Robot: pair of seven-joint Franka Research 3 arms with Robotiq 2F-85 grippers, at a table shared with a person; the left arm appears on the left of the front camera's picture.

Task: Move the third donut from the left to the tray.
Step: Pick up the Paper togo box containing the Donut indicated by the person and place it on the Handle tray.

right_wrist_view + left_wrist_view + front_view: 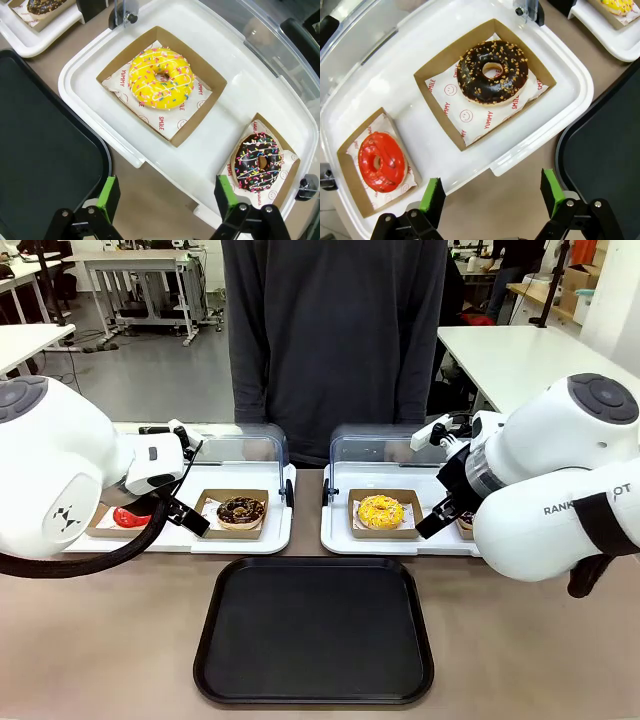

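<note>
The yellow-iced donut [380, 510] with coloured sprinkles lies in its brown cardboard holder [200, 116] on the right white tray, third from the left. In the right wrist view the same donut [174, 94] sits ahead of my right gripper [167, 194], which hovers open over the table strip just in front of that tray, holding nothing. The black tray [314, 630] lies empty at the table's near middle, and its corner [45, 150] is to the left of the right gripper. My left gripper [492, 192] hangs open in front of the left white tray.
The left white tray [530, 145] holds a red donut [381, 172] and a chocolate donut with nuts [470, 82]. A chocolate sprinkled donut [250, 172] shares the right white tray [210, 150]. Clear lids stand open behind both. A person [335, 330] stands at the far side.
</note>
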